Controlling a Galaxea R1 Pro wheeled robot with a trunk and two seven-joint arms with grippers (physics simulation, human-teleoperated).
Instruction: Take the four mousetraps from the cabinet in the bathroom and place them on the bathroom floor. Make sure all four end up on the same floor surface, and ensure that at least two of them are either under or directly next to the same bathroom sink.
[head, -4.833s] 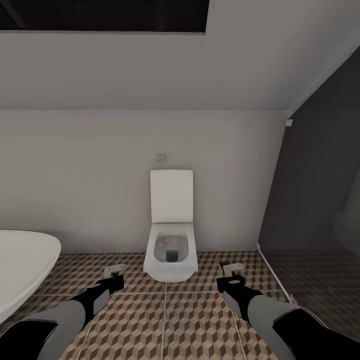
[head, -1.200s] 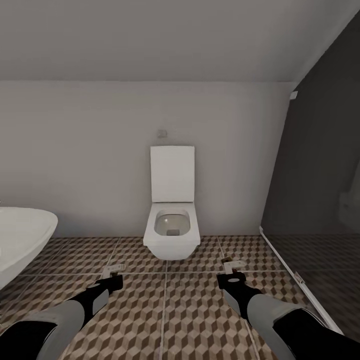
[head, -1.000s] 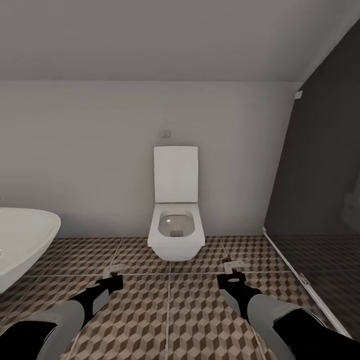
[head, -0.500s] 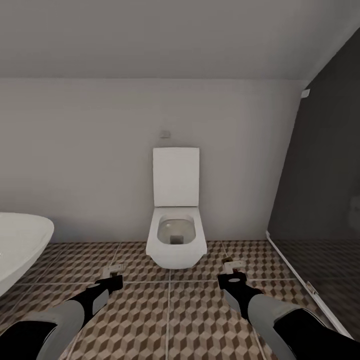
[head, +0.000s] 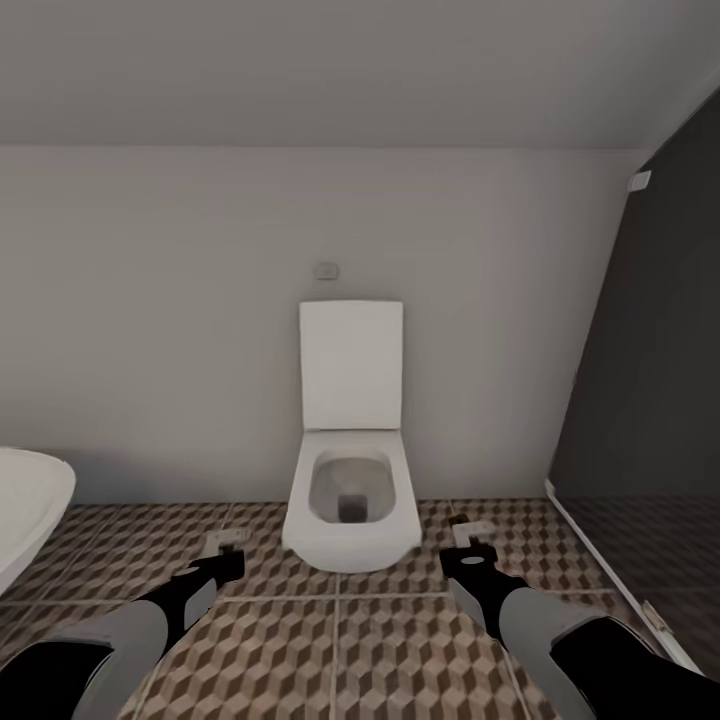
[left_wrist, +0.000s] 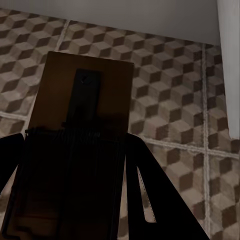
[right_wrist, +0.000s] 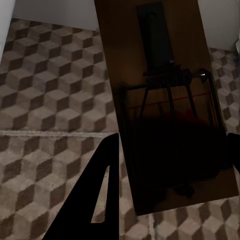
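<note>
Mousetraps (left_wrist: 80, 130) (right_wrist: 165, 105) lengthwise along each claw (left (head: 228, 541), right (head: 462, 530)), pointing forward.

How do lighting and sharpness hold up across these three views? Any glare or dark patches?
Head view: even, flat light, no glare, slightly soft render; the dark panel at right reads nearly black. Left wrist view: the mousetrap is sharp but its near half sinks into shadow. Right wrist view: same, the mousetrap darkens toward the fingers; the floor tiles stay crisp.

Toilet (head: 349, 500) centre, vs back wall (head: 150, 320). Sink (head: 25, 515) far L. Glass partition (head: 650, 400) R. Each claw, L (head: 228, 545) & R (head: 466, 535), w/ a mousetrap (left_wrist: 80, 145) over bathroom floor (head: 340, 650).
</note>
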